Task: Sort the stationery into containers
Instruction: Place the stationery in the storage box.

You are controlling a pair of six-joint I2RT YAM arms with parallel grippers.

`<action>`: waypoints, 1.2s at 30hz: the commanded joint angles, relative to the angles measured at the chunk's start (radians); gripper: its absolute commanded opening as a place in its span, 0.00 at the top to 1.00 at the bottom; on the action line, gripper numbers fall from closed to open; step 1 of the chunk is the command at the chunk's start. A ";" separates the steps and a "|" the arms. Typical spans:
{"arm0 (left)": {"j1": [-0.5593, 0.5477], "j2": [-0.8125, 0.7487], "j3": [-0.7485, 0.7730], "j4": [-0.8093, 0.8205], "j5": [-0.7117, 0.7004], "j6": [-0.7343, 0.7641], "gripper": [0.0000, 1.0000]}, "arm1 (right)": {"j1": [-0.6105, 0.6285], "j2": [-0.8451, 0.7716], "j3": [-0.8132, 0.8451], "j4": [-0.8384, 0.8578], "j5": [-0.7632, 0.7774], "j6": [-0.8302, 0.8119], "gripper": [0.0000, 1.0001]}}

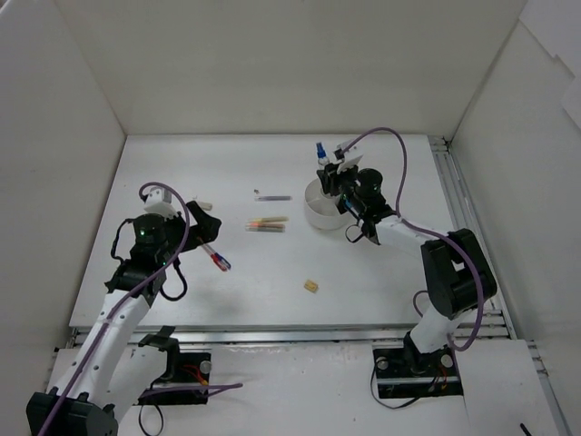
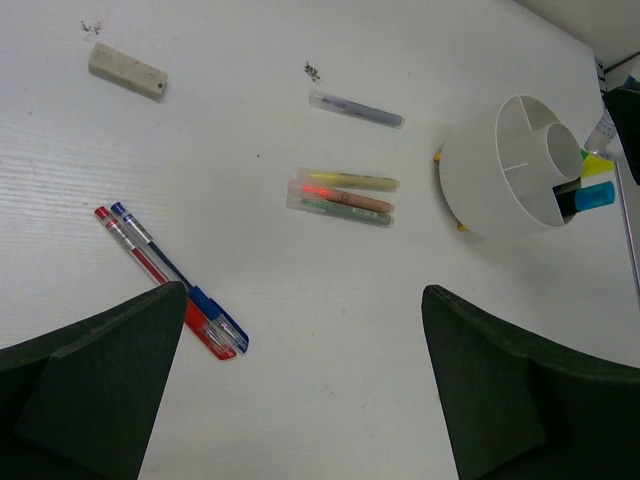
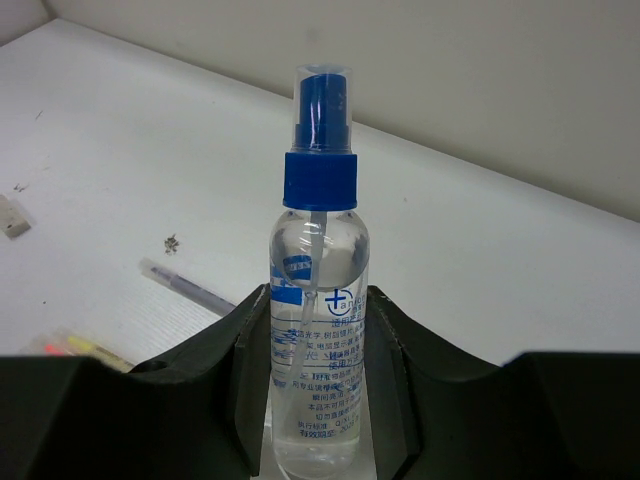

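Note:
My right gripper (image 3: 318, 335) is shut on a clear spray bottle (image 3: 318, 250) with a blue cap, gripping its lower half. From the top view the bottle (image 1: 320, 152) hangs over the far rim of the round white organizer (image 1: 318, 211). Yellow and blue highlighters (image 2: 590, 190) stand in one compartment of the organizer (image 2: 480, 190). My left gripper (image 2: 302, 300) hovers open above the table, near a red pen and a blue pen (image 2: 170, 285) lying side by side. Three pastel pencils (image 2: 345, 195) lie between the pens and the organizer.
A thin purple pencil (image 2: 357, 109) lies beyond the pastel ones. A pale eraser (image 2: 127, 70) sits at the far left, and a small beige eraser (image 1: 311, 286) lies near the table's front edge. White walls enclose the table on three sides.

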 commanded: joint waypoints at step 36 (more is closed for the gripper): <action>0.048 0.000 0.033 0.042 0.091 -0.001 0.01 | -0.038 0.037 -0.087 0.282 -0.094 0.086 0.41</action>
